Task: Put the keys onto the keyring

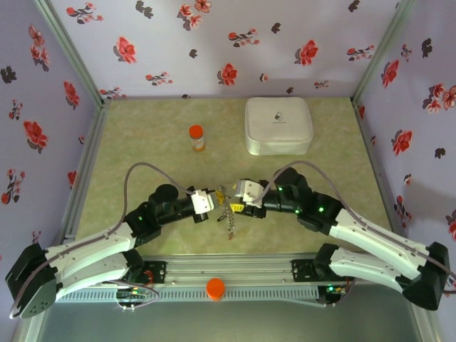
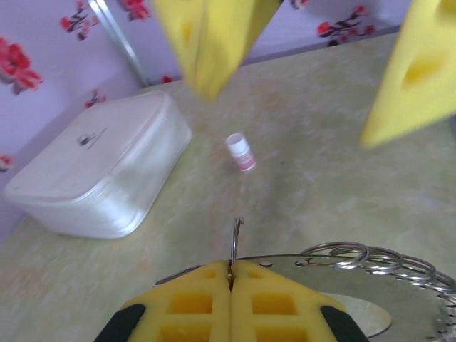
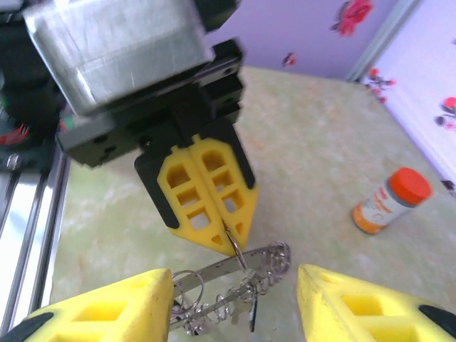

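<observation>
White rounded-square case (image 1: 278,125): lid shut, contents hidden. Orange-capped bottle (image 1: 197,137): upright, capped, label unreadable. Small white vial (image 2: 241,152): stands alone on table (image 1: 335,178) near case. Keyring (image 3: 242,265) (flat metal strip strung with split rings) sits between the two grippers, ends cut off in wrist views. Left gripper (image 3: 224,231) pinched tight on one small ring of it. Right gripper (image 3: 234,278): fingers spread wide, flanking strip, not touching. Dark sliver (image 3: 251,313) under strip too blurred to identify.
</observation>
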Robot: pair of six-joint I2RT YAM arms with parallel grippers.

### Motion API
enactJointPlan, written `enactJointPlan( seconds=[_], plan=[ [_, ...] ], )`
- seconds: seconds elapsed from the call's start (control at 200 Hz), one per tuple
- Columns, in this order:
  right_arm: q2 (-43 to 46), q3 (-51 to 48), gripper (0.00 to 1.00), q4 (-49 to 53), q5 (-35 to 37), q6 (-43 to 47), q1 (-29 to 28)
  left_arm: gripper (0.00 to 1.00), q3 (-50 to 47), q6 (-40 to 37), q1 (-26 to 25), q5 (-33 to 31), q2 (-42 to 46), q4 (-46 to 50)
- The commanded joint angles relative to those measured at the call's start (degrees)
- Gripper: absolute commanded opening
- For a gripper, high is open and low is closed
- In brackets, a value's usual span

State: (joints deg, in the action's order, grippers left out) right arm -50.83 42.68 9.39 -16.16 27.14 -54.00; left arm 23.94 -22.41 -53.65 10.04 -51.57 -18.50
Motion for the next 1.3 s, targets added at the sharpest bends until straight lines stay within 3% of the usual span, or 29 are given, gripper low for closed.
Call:
enactJointPlan(
  seconds=[0.0, 0.23, 0.38, 0.58, 0.77, 1.095, 1.295],
  plan=[
    [2.0, -1.3, 0.51, -4.1, 7.4, -9.5, 0.4, 0.00, 0.9, 6.3, -0.3, -11.8, 2.2, -3.8],
    [-0.6, -1.2, 0.49, -4.9, 3.4, -17.1, 0.1, 0.00, -0.1, 14.6, 1.1, -34.7, 5.6, -5.2],
    [-5.0, -0.3, 0.48, -6.0, 0.8, -20.0, -0.7, 0.00, 0.9, 19.4, 3.7, -43.1, 10.0, 0.7],
    [-18.1, 2.4, 0.45, -11.6, -2.2, -25.3, -1.6, 0.00, 2.8, 30.4, 14.0, -45.3, 13.7, 15.4],
    [-36.9, 13.2, 0.38, -13.1, -3.7, -33.3, -5.2, 0.00, 3.9, 36.5, 23.1, -46.3, 15.0, 22.6],
    [-60.2, 28.3, 0.45, -9.9, 0.8, -27.4, -13.3, 0.00, 2.9, 40.6, 28.4, -49.2, 19.0, 26.6],
    [-69.5, 36.4, 0.48, -10.6, 1.8, -25.3, -14.2, 0.00, 2.7, 41.4, 28.8, -49.2, 20.1, 27.1]
  ],
)
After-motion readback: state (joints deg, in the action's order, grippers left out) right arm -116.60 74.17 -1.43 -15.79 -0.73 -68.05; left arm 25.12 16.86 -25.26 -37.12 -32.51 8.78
